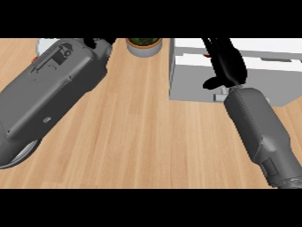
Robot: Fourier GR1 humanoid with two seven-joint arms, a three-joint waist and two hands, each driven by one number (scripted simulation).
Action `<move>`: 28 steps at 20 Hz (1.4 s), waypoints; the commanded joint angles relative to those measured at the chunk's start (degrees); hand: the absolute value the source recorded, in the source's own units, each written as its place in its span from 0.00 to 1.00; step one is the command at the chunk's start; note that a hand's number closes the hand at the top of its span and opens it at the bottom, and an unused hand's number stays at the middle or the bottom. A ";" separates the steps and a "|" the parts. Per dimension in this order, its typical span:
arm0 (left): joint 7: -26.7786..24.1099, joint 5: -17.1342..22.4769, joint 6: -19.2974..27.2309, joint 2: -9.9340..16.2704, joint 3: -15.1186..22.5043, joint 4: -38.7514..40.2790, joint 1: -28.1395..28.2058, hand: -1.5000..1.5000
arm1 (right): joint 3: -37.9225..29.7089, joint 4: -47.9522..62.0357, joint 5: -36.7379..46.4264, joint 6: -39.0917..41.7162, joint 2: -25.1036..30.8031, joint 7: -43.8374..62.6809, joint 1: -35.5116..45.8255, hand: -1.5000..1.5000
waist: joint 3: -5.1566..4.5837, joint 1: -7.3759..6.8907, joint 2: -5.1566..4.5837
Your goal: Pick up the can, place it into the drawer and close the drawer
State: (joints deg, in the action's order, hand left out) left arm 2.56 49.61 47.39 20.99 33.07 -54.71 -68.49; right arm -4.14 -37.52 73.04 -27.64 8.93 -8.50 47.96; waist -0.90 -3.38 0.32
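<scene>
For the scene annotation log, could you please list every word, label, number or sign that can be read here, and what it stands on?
None can be read.
Left forearm: small dark marks on its casing, too blurred to read.
White drawer unit, plant pot and counter: no lettering shows.

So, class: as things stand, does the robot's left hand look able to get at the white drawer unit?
Probably not. The left hand sits at the counter's far left side, next to a potted plant, apart from the drawer unit. The right hand is already stretched over that unit.
</scene>
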 commanded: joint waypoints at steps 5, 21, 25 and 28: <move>1.26 -1.25 -0.14 2.29 -1.05 -4.58 3.65 0.00 | -4.68 13.56 -0.51 -8.35 1.09 -0.57 7.15 0.00 | 1.01 -0.68 -1.51; 7.10 -3.02 -0.18 6.32 -0.85 -11.86 4.27 0.00 | -6.74 24.25 2.14 -9.77 4.62 5.94 21.44 0.00 | 1.00 -3.46 -2.07; 6.96 -4.16 1.59 5.30 -0.15 -13.53 4.39 0.00 | -8.51 25.50 -0.21 -6.66 6.35 0.07 22.62 0.00 | 1.10 -3.63 -2.38; 7.38 -3.49 0.22 6.03 -1.10 -13.54 4.75 0.00 | -13.56 25.44 -6.60 -1.90 4.27 -6.69 23.90 0.00 | 1.20 -3.49 -2.52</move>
State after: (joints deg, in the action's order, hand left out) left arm 9.31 45.88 48.18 26.60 32.48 -67.56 -63.90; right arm -12.75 -10.42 72.24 -31.95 14.20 -11.60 66.72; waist 0.69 -5.85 -2.46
